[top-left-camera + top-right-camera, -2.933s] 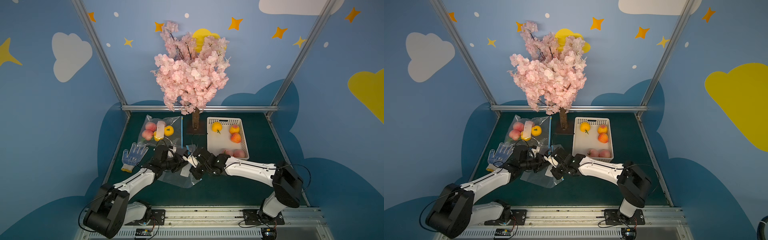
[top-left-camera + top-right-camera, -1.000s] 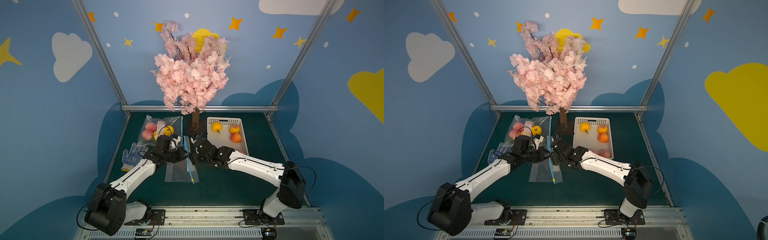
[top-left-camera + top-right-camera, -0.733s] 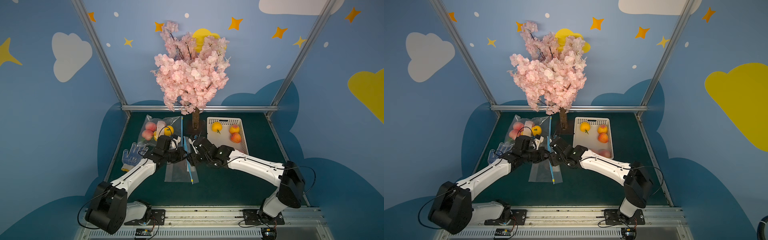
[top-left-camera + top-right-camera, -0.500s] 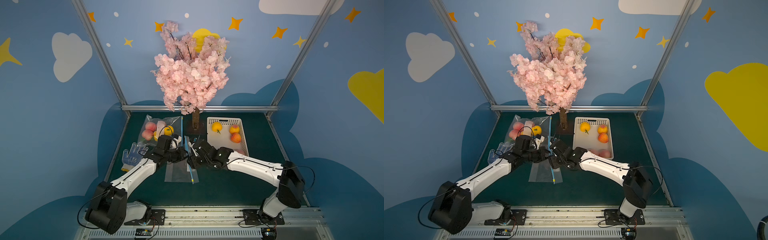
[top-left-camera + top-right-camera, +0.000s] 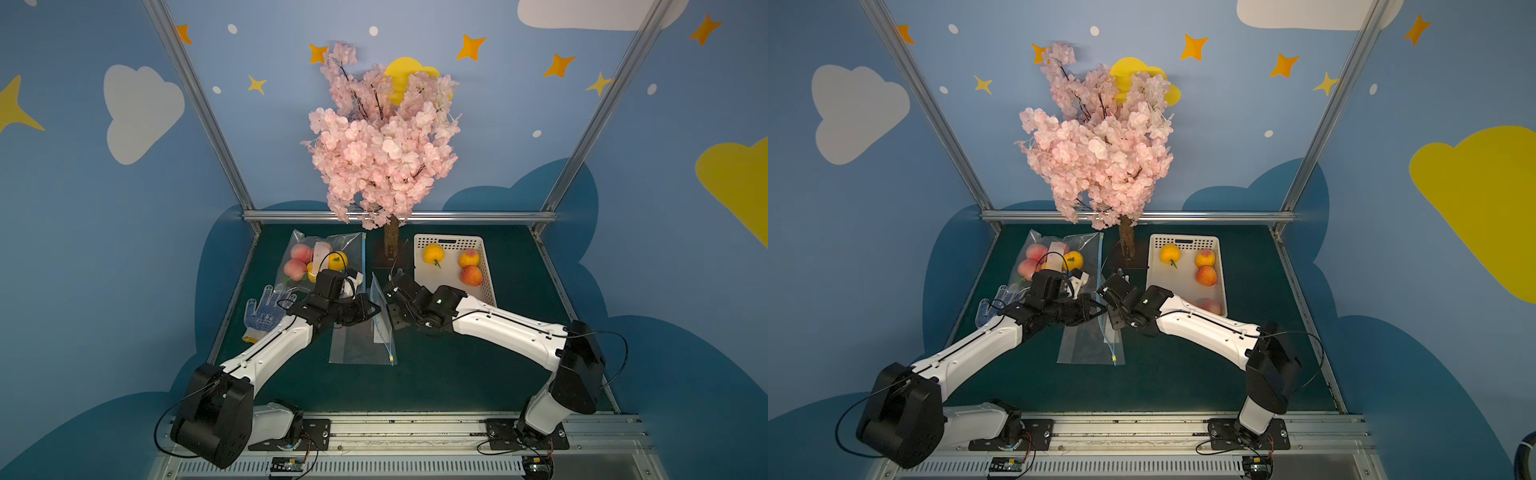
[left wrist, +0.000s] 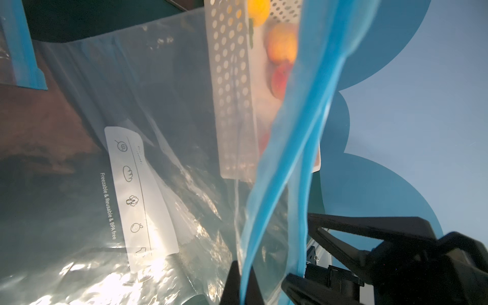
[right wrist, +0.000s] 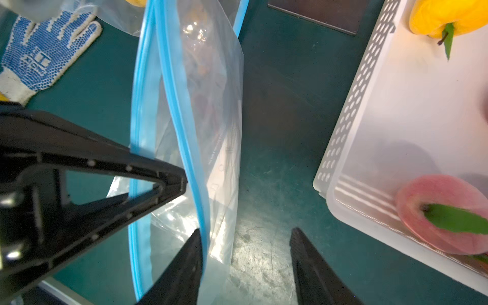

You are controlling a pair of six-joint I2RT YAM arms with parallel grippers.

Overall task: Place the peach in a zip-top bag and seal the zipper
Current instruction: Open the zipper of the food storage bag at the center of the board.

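Left gripper (image 7: 182,182) pinches the blue strip of the crinkly clear zip-top bag (image 7: 211,105); right gripper (image 7: 245,232) is spread astride its lip. A perforated white plastic basket (image 7: 343,126) holding a pink peach (image 7: 427,192) sits beside; a dotted knit glove (image 7: 39,52) lies opposite.

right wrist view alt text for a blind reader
A clear zip-top bag with a blue zipper stands open, one lip pinched by the left fingers, the right fingers spread beside the other. A white basket nearby holds a peach.

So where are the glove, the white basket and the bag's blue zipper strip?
glove (image 5: 264,315): in a top view, dotted palm.
white basket (image 5: 446,276): in a top view, bare floor.
blue zipper strip (image 7: 178,111): right wrist view, mid-strip.
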